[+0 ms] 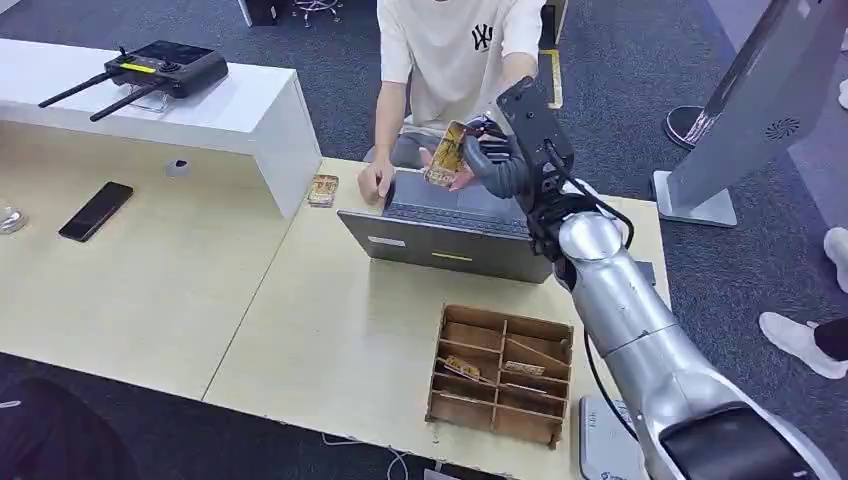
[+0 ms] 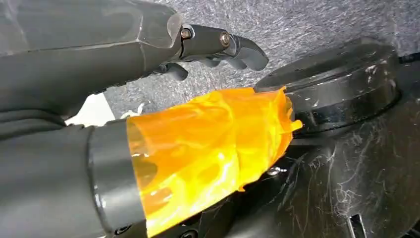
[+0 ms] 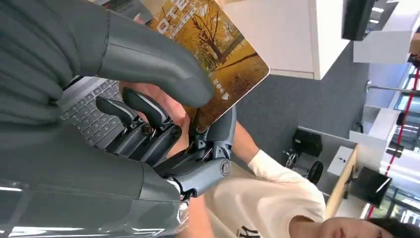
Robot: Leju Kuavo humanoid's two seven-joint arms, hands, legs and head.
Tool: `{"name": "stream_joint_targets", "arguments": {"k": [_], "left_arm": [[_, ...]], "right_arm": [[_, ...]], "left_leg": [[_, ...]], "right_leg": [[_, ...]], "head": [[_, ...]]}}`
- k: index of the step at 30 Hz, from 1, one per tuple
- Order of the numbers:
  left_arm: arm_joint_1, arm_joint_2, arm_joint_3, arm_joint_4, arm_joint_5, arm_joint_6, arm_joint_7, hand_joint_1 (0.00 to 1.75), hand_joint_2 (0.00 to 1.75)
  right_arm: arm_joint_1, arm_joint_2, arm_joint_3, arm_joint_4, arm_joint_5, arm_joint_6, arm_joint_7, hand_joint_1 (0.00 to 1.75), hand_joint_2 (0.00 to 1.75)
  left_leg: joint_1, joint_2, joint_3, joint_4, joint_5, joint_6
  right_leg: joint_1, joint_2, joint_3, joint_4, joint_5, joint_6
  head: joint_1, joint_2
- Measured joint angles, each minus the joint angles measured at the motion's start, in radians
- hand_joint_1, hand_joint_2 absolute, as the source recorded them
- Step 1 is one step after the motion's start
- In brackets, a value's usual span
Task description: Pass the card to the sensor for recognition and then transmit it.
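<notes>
The right hand (image 1: 495, 160) is pinching the card (image 1: 445, 155) between thumb and fingers, holding it above the laptop (image 1: 450, 225) at twelve o'clock on the counter (image 1: 330, 330); a person's hand (image 1: 455, 180) is lying just under the card; the left hand (image 2: 148, 69) is hanging with fingers loosely curled, holding nothing; the wooden tray (image 1: 500, 375) is sitting at five o'clock.

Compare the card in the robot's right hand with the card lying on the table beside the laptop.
The held autumn-tree card is raised and upright, pinched by the right hand; the table card lies flat, untouched. The held card hangs above the grey laptop, the other beside it. Both look golden-brown.
</notes>
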Motion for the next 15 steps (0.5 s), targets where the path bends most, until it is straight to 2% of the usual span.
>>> {"name": "stream_joint_targets", "arguments": {"k": [7, 8, 9, 15], "left_arm": [[0.019, -0.005, 0.036, 0.001, -0.024, 0.0, 0.02, 0.0, 0.0], [0.024, -0.005, 0.045, 0.001, -0.034, 0.0, 0.024, 0.0, 0.0], [0.027, -0.006, 0.051, 0.001, -0.041, 0.0, 0.029, 0.0, 0.0], [0.047, -0.01, 0.082, 0.001, -0.076, 0.0, 0.054, 0.0, 0.0]], "right_arm": [[-0.01, 0.013, -0.008, 0.042, 0.015, -0.021, -0.009, 1.75, 1.75], [-0.01, 0.013, -0.008, 0.045, 0.02, -0.024, -0.014, 1.38, 1.75], [-0.01, 0.013, -0.008, 0.048, 0.023, -0.026, -0.018, 0.02, 1.75], [-0.011, 0.015, -0.008, 0.068, 0.044, -0.029, -0.019, 0.0, 1.75]], "left_leg": [[0.0, 0.0, 0.0, 0.0, 0.0, 0.0], [0.0, 0.0, 0.0, 0.0, 0.0, 0.0], [0.0, 0.0, 0.0, 0.0, 0.0, 0.0], [0.0, 0.0, 0.0, 0.0, 0.0, 0.0]], "right_leg": [[0.0, 0.0, 0.0, 0.0, 0.0, 0.0], [0.0, 0.0, 0.0, 0.0, 0.0, 0.0], [0.0, 0.0, 0.0, 0.0, 0.0, 0.0], [0.0, 0.0, 0.0, 0.0, 0.0, 0.0]], "head": [[0.0, 0.0], [0.0, 0.0], [0.0, 0.0], [0.0, 0.0]]}}
